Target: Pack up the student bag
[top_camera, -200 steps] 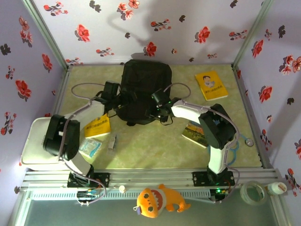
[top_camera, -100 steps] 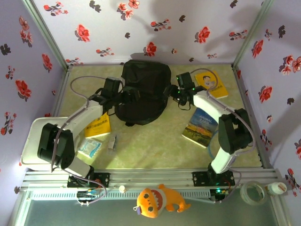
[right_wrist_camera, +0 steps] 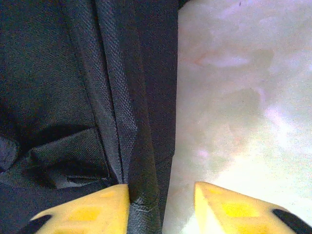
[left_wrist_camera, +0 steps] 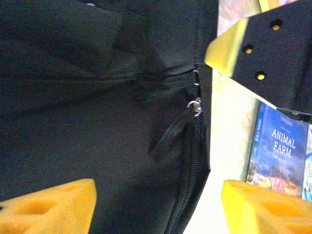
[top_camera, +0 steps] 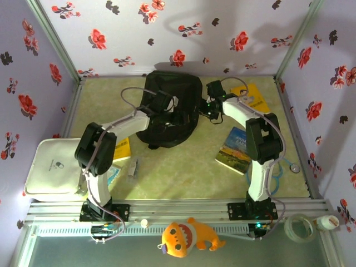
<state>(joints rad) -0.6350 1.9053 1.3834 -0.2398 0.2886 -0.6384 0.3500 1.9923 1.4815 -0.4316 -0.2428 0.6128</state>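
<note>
The student bag (top_camera: 167,92) is a large black backpack lying at the back middle of the table. My left gripper (top_camera: 171,111) hovers over its right half. In the left wrist view this gripper (left_wrist_camera: 158,187) is open, its yellow fingers wide apart across the bag's zip (left_wrist_camera: 196,105) and right edge. My right gripper (top_camera: 207,107) is at the bag's right edge. In the right wrist view it (right_wrist_camera: 162,187) is open around a seam fold of the bag (right_wrist_camera: 141,161). One finger touches the fabric; the other stands clear over bare table.
An Animal Farm book (top_camera: 236,147) lies right of the bag, and a yellow book (top_camera: 255,100) at the back right. Under the left arm lie another yellow book (top_camera: 123,149), a packet (top_camera: 108,173) and a white case (top_camera: 53,169). An orange plush (top_camera: 186,236) sits on the front rail.
My left gripper has swung right, onto the bag's right half. My right gripper has shifted to the bag's right edge. Both pairs of fingers have narrowed.
</note>
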